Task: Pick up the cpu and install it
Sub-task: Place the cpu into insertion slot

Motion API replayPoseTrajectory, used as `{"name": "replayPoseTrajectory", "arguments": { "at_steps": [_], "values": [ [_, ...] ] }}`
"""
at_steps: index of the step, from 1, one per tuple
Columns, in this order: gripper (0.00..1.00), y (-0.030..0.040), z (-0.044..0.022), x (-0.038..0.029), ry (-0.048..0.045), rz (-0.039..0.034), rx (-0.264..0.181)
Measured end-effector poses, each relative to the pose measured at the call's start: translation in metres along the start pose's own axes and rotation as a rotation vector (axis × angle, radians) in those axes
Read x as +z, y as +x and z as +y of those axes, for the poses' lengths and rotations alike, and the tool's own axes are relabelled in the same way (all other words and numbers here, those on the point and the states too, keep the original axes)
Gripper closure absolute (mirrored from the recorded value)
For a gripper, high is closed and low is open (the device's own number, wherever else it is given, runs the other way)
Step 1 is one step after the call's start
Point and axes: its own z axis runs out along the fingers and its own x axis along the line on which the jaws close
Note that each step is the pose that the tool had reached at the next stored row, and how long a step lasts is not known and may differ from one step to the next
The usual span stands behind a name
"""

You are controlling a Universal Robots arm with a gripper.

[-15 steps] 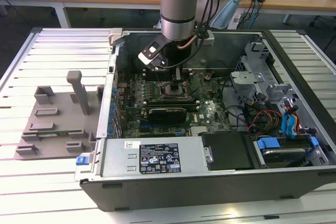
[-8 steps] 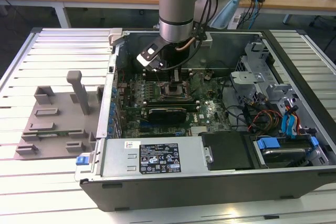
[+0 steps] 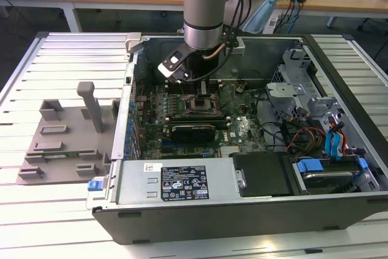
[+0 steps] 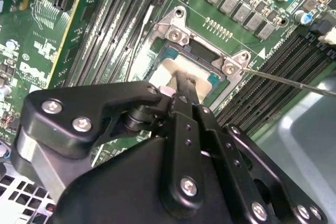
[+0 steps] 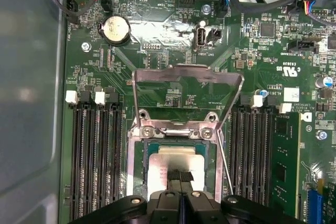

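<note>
The cpu (image 5: 157,167), a silvery-white square plate, lies flat inside the dark metal-framed socket (image 5: 135,182) on the green motherboard; it also shows in the second wrist view (image 4: 167,70). The socket's load plate (image 5: 186,74) stands flipped open. My gripper (image 5: 181,176) hangs straight over the chip with its two black fingers pressed together, tips at or on the top plate (image 4: 181,85). Nothing sits between the fingers. In the exterior view the gripper (image 3: 202,91) reaches down into the open computer case over the socket (image 3: 200,104).
Black memory slots (image 5: 97,161) flank the socket on both sides. A thin wire lever (image 4: 289,82) sticks out beside it. A long grey box with a label (image 3: 182,181) lines the case's near side; a drive cage and cables (image 3: 309,119) crowd the exterior view's right. A grey fixture (image 3: 66,137) lies outside.
</note>
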Motion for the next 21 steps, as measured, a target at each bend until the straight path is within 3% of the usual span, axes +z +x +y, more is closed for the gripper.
{"name": "replayPoseTrajectory", "arguments": {
  "at_steps": [3,5,7,10,21],
  "values": [
    [0.89,-0.0001,0.0053,-0.0002,-0.0004,0.0002,0.000],
    [0.89,-0.0007,0.0067,-0.0135,0.0003,0.0002,0.000],
    [0.89,-0.0010,0.0073,-0.0220,0.0006,0.0001,0.000],
    [0.89,-0.0013,0.0075,-0.0294,0.0006,0.0000,0.000],
    [0.89,-0.0019,0.0080,-0.0440,0.0006,0.0001,0.000]
  ]
}}
